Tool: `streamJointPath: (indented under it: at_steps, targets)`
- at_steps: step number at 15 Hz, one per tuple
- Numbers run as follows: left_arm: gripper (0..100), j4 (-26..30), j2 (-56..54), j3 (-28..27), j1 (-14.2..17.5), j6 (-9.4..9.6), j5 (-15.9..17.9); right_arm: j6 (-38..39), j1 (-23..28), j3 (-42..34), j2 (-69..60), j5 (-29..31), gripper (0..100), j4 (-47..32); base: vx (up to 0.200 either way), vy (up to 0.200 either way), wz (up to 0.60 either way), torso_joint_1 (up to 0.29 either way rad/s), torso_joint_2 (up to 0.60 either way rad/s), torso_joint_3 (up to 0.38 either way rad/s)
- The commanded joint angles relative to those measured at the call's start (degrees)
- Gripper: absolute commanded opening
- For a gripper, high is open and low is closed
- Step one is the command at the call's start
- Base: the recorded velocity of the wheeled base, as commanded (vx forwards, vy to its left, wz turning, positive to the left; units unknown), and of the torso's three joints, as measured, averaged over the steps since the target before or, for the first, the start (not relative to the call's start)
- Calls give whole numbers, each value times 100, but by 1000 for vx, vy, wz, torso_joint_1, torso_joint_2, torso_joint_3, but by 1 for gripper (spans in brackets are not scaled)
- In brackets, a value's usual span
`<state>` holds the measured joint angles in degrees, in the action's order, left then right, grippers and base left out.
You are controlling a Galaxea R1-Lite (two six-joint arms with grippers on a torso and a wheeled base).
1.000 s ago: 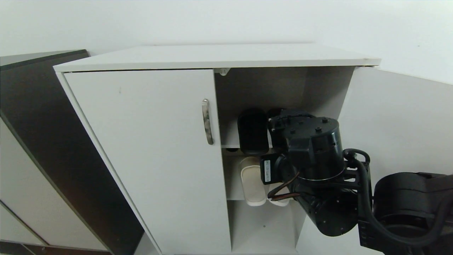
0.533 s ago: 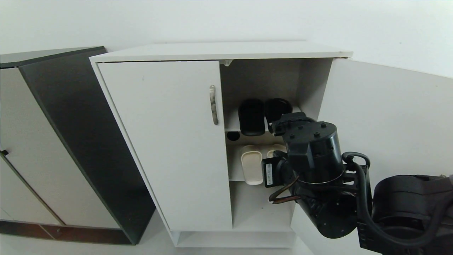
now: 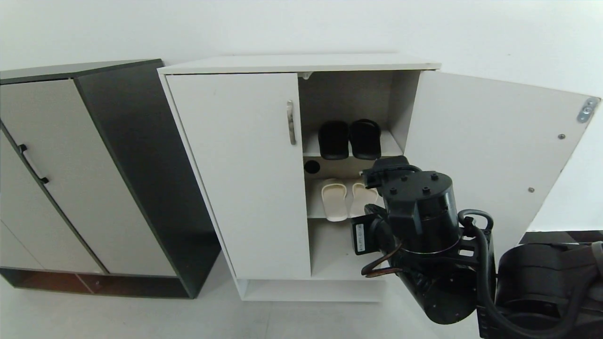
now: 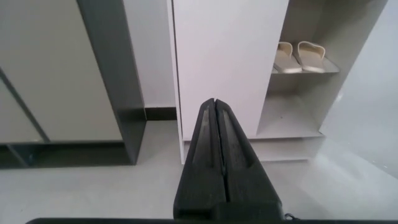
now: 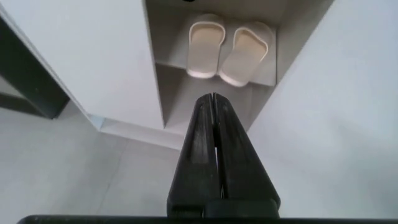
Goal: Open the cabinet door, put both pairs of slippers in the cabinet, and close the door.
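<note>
In front of a white cabinet (image 3: 297, 63) set against a pale wall (image 3: 494, 33), the robot's right arm (image 3: 419, 212) hung before the open right-hand compartment. The cabinet's right door (image 3: 485, 150) stood swung wide, its inner face turned toward the head camera. The left door (image 3: 240, 174), with a metal handle (image 3: 291, 122) near its inner edge, was shut.

Both pairs of slippers lay inside. The black slippers (image 3: 333, 140) sat side by side on the upper shelf (image 3: 311, 151), roughly in the middle of the opening, with one end of each at the front edge. The white slippers (image 3: 334, 200) lay on the middle shelf (image 3: 313, 213) directly below, close together, toes toward the back and heels at the front edge. A small dark round hole (image 3: 311, 166) showed under the upper shelf's left end.

The right pincer (image 5: 213, 99) was closed, its fingers pressed flat together and gripping nothing. It pointed toward the front of the cabinet below the white pair, above the grey floor (image 3: 141, 320). The left pincer (image 4: 214, 107) was likewise closed with nothing in it, held over the floor in front of the shut door and apart from it.

A second cabinet (image 3: 132, 165), dark-sided with pale doors, stood just beside the white one on its left.
</note>
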<state>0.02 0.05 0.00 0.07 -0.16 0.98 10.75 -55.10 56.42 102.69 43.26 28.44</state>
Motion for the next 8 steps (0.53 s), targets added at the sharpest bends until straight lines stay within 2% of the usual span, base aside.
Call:
streamJointPath:
  at_steps: [1, 3, 4, 8]
  targets:
    - [0, -2, 4, 0, 1, -2, -1, -3, -1, -17, 23, -2, 0, 4, -200, 0, 0, 7, 2, 2]
    - [0, -2, 4, 0, 1, -2, -1, -3, -1, -17, 31, -2, 0, 4, 0, 0, 0, 0, 0, 0]
    - [0, -2, 4, 0, 1, -2, -1, -3, -1, -17, 40, -2, 0, 12, 0, 0, -600, -12, -2, 2]
    - [0, -2, 4, 0, 1, -2, -1, -3, 8, -17, 111, -2, 0, 12, 0, 0, 0, 0, 0, 0]
